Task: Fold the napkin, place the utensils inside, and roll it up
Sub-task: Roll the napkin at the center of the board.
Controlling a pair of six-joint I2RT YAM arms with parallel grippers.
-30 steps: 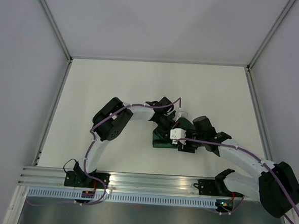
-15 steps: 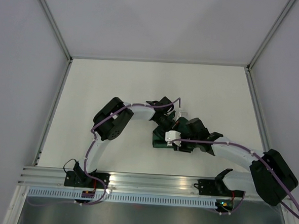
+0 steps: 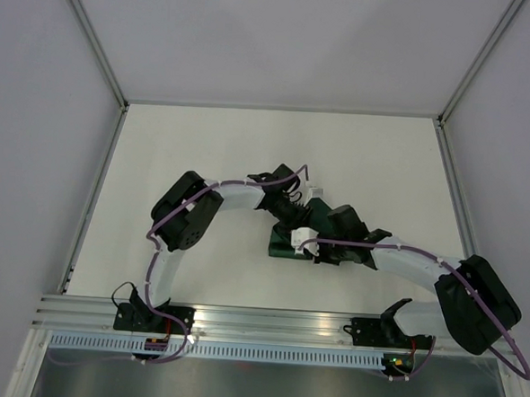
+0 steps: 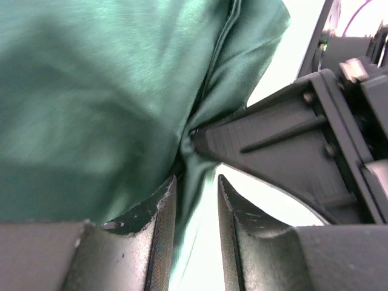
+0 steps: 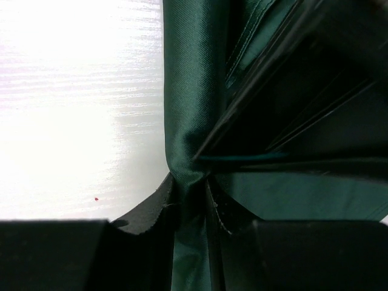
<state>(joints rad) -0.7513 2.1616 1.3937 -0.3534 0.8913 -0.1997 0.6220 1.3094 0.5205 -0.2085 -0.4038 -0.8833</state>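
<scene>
Two grippers, one cloth; entry as follows.

1. Left gripper (image 4: 195,182): jaws parted to a narrow gap. A loose pleat of the napkin (image 4: 91,91) hangs between them without being clamped, and a sliver of bright table shows beside it.
2. Right gripper (image 5: 189,182): jaws drawn in close on a gathered fold of the napkin, cloth filling the gap. One of its black fingers reaches into the left wrist view, tip touching the fabric at the crease.
3. Napkin, location: mid-table, bunched into a compact dark bundle between the two wrists in the overhead view. Whether utensils lie inside cannot be told.

Handling note (judgement): a handover of the fold appears to be in hand. The right grip should be firm on all layers before the left draws clear. Withdraw the left along the pleat, not across it, or the slippery weave will drag and undo the fold. Keep the pinched edge low to the table (image 5: 73,91).

Materials: satin-like green weave with a soft sheen, thin, limp, creasing into sharp ridges, with a stitched hem visible. Fingers are matte black moulded plastic, ribbed, with scuffed edges. Table is flat and white, with a faint grain.
</scene>
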